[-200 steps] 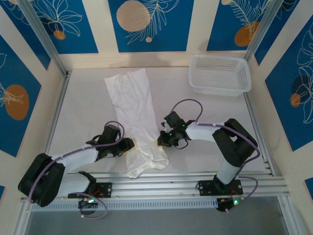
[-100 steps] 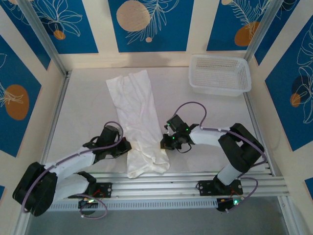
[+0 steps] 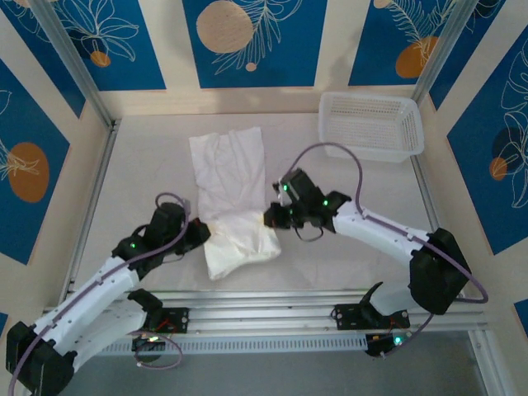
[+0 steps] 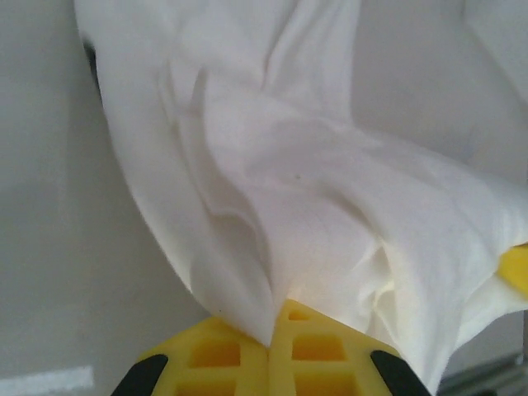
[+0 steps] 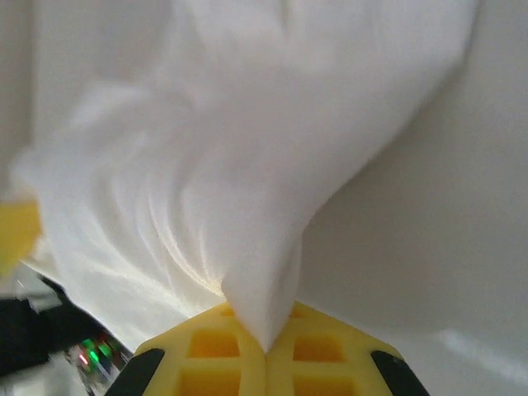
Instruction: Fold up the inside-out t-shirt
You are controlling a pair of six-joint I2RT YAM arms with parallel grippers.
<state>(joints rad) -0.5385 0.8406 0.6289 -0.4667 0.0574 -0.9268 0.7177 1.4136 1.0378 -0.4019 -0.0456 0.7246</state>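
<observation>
Pinching the inside-out t-shirt [image 3: 233,194] by both side edges, some way in from the near end, your grippers have the cloth firmly in hand. The left gripper [image 4: 271,340] is clamped tight on a gathered ridge of white fabric that fans up and away from its yellow fingers [image 4: 216,355]. The right gripper [image 5: 266,345] bites a similar peak at the opposite edge, with no gap between its jaws either.

From above, the two grips sit on either side of the shirt's near portion, which bulges up loosely between them. The far portion lies flat on the table [image 3: 136,177] as a narrow strip running away from the arms. A dark sliver at the cloth's upper left edge in the left wrist view may be the label, but it is too blurred to say.

You look to be mid-way through the end-over-end fold, bringing the near hem toward the far edge. Next, carry both side edges forward together at the same height and pace, so the slack drapes evenly. Lay the hem square on the far edge before you let go. The mesh basket [image 3: 371,125] stands well apart at the far right.
</observation>
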